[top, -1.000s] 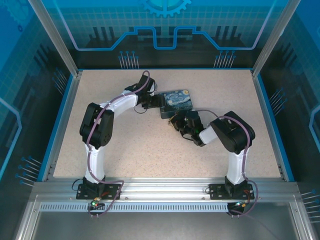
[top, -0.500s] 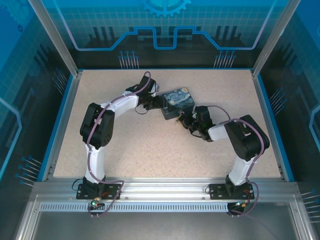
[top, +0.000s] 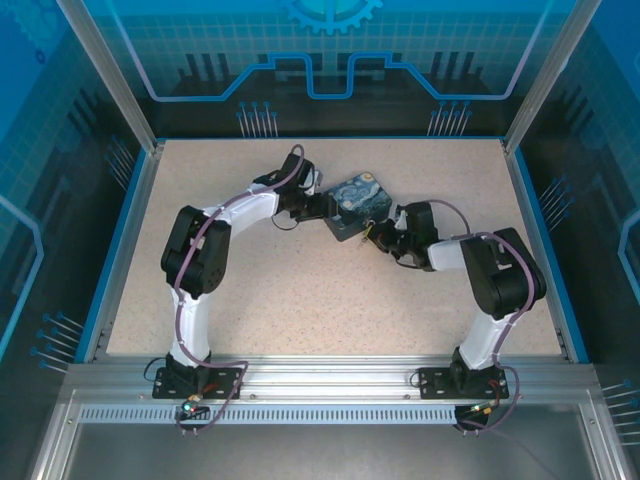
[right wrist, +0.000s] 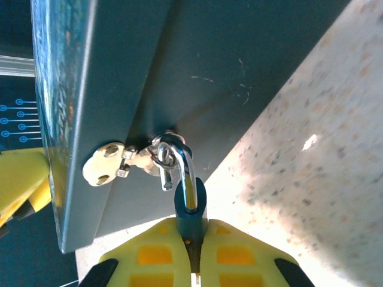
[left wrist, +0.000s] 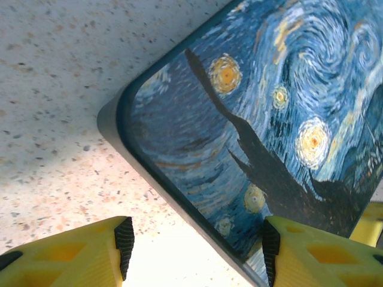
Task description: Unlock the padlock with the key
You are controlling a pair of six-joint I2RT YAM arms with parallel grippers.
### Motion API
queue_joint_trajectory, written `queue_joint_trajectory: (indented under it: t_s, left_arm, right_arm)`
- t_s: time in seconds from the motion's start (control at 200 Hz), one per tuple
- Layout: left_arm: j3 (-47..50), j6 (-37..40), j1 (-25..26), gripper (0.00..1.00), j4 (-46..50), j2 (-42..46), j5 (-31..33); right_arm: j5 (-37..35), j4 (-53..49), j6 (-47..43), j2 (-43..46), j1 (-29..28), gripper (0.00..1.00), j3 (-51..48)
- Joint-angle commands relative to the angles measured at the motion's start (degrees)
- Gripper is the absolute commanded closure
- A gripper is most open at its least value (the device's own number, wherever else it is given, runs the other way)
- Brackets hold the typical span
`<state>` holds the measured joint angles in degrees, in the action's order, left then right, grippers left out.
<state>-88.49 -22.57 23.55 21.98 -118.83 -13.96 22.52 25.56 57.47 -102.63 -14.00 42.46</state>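
Observation:
The padlock (right wrist: 190, 206) has a dark blue body and a silvery shackle hooked through the metal hasp (right wrist: 140, 158) on the box's grey side. My right gripper (right wrist: 191, 239) is shut on the padlock's body, seen from above at the box's front right corner (top: 385, 238). The dark-blue Starry Night box (top: 358, 205) lies turned at an angle on the table. My left gripper (left wrist: 197, 242) is open, its yellow fingers straddling the box's (left wrist: 269, 107) near edge; the left pad stands clear of it. The key is hidden.
The speckled beige tabletop (top: 280, 290) is bordered by a blue rim (top: 125, 240) and glass walls. Both arms reach toward the table's middle, the left elbow (top: 190, 255) at the left and the right elbow (top: 505, 275) at the right.
My right arm has swung out to the right and its gripper has moved up and right with the padlock. The box has turned and shifted slightly right. The left gripper stayed at the box.

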Motion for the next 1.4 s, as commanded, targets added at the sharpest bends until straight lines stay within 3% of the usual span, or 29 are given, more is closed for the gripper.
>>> queue_joint_trajectory:
  t_s: [0.0,0.265,0.53,0.785,1.116,1.396]
  left_arm:
    - [3.72,0.08,-0.54,0.41,9.15,-4.13,3.69]
    - [4.72,-0.2,-0.57,0.42,8.02,-4.75,2.8]
    - [4.79,-0.58,-0.55,0.43,7.48,-5.0,2.05]
    - [4.98,-0.97,-0.53,0.44,7.12,-5.36,1.64]
    - [3.44,-0.55,-0.71,0.44,8.35,-5.63,1.73]
    - [2.8,-0.46,-0.71,0.47,9.05,-6.31,1.66]
  right_arm:
    - [0.36,-5.53,-5.32,1.67,3.35,1.0,1.73]
    - [6.56,1.59,-5.25,0.17,3.17,1.0,2.63]
    - [2.47,-18.47,-14.03,0.17,3.04,1.0,12.43]
    - [0.77,0.51,-4.91,-4.18,2.62,1.0,4.7]
    - [0.42,-2.58,-8.58,-4.37,4.76,1.0,3.69]
    - [0.45,10.02,-0.36,-7.88,4.95,1.0,2.55]
